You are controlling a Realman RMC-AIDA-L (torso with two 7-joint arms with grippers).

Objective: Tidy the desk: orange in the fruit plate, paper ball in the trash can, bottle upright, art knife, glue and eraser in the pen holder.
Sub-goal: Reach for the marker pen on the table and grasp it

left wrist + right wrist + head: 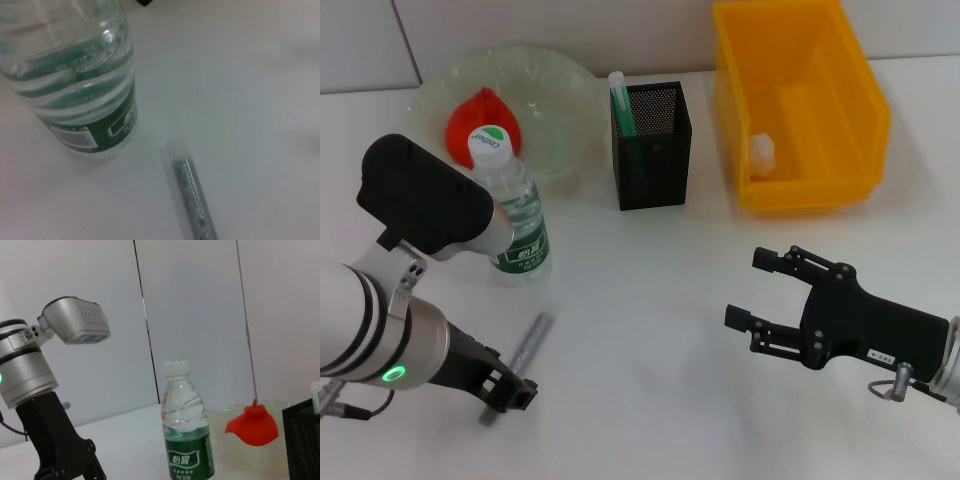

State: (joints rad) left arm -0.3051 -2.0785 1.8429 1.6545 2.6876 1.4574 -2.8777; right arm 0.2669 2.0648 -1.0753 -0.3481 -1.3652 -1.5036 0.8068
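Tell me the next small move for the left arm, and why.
Probably lower the left gripper onto the glue and close on it. The glue lies flat on the table beside the upright bottle, right at that gripper, while the art knife already stands in the pen holder. The right gripper hovers open, farther away.

A: Head view looks down over the whole worktop (pixel 650 330)?
B: Yes. Left wrist view sits close above it; right wrist view looks level across. All three share the bottle (pixel 515 215).
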